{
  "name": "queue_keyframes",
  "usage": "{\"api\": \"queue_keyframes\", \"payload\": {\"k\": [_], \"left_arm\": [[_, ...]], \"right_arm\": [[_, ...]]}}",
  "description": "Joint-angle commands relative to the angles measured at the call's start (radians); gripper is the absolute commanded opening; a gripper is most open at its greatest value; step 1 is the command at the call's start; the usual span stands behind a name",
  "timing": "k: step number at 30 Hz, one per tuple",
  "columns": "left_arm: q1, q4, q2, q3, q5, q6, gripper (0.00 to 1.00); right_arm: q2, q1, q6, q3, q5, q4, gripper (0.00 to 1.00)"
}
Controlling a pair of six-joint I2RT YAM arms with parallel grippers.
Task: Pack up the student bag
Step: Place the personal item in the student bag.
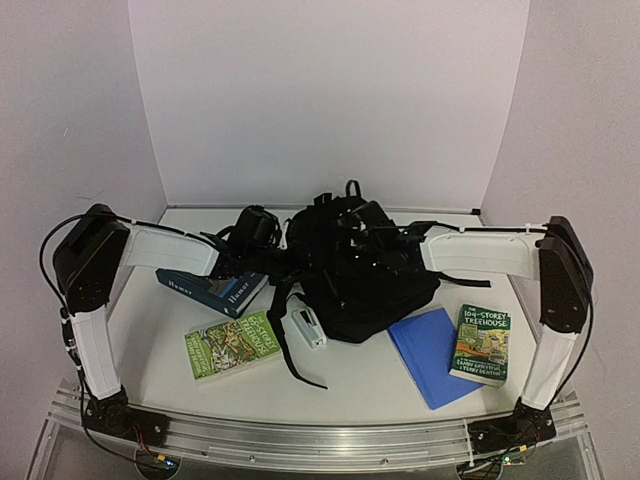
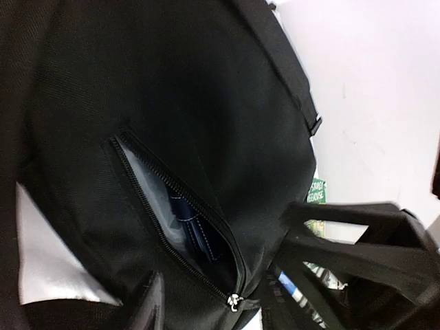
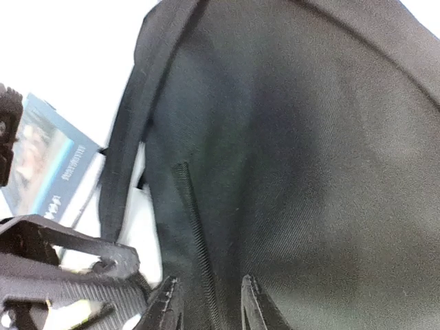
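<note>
**Pocket open, most of the packing left**

Your right hand (image 3: 210, 306) sat low against the student bag (image 1: 360, 275). Its fingers (image 3: 169, 306) were a little apart with a zip track (image 3: 196, 227) running between them; I cannot tell whether they pinched the fabric. Your left hand (image 2: 210, 309) was at the bag's other side, with the zip pull (image 2: 235, 300) between its blurred fingers. Its grip cannot be told either. Above that pull a zip pocket (image 2: 172, 206) gaped open, with something dark blue (image 2: 199, 227) inside.

The bag lay mid-counter (image 1: 370, 390), toward the back. Outside it lay a navy book (image 1: 210, 287), a green book (image 1: 232, 345), a small white item (image 1: 308, 327), a blue notebook (image 1: 430, 355) and the Treehouse book (image 1: 482, 343).

By my judgement, packing had hardly started: one pocket was open and nearly everything was left to load.
</note>
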Motion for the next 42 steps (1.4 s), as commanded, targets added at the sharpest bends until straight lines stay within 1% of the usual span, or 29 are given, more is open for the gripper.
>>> {"api": "queue_keyframes", "payload": {"k": [1, 4, 7, 9, 11, 15, 19, 23, 31, 36, 38, 42], "left_arm": [[0.006, -0.029, -0.12, -0.06, -0.053, 0.096, 0.56], [-0.008, -0.049, -0.157, -0.09, -0.05, 0.179, 0.64], [-0.075, -0.096, -0.196, -0.092, -0.101, 0.343, 0.67], [-0.139, -0.13, -0.215, -0.082, -0.146, 0.434, 0.71], [-0.179, -0.159, -0.22, -0.062, -0.177, 0.499, 0.73], [-0.232, -0.259, -0.171, 0.022, -0.251, 0.555, 0.75], [-0.297, -0.395, -0.07, 0.138, -0.351, 0.59, 0.78], [-0.351, -0.47, 0.01, 0.217, -0.474, 0.598, 0.81], [-0.397, -0.553, 0.102, 0.32, -0.609, 0.596, 0.86], [-0.403, -0.619, 0.162, 0.389, -0.746, 0.565, 0.87], [-0.403, -0.623, 0.17, 0.402, -0.8, 0.548, 0.87], [-0.403, -0.611, 0.174, 0.415, -0.842, 0.53, 0.88]], "right_arm": [[-0.138, 0.005, -0.021, -0.033, -0.017, 0.045, 0.5], [-0.209, 0.005, -0.017, -0.089, 0.003, 0.045, 0.62], [-0.268, -0.003, 0.013, -0.16, 0.017, 0.042, 0.71], [-0.303, -0.023, 0.038, -0.22, 0.009, 0.042, 0.75], [-0.33, -0.047, 0.068, -0.274, 0.001, 0.042, 0.77], [-0.385, -0.099, 0.128, -0.387, -0.002, 0.042, 0.83], [-0.443, -0.144, 0.179, -0.47, -0.004, 0.043, 0.89], [-0.482, -0.19, 0.207, -0.533, -0.014, 0.048, 0.92], [-0.489, -0.208, 0.221, -0.563, -0.037, 0.076, 0.92], [-0.482, -0.209, 0.232, -0.58, -0.06, 0.108, 0.92], [-0.482, -0.208, 0.237, -0.591, -0.069, 0.121, 0.93], [-0.48, -0.209, 0.243, -0.604, -0.082, 0.142, 0.93]]}}
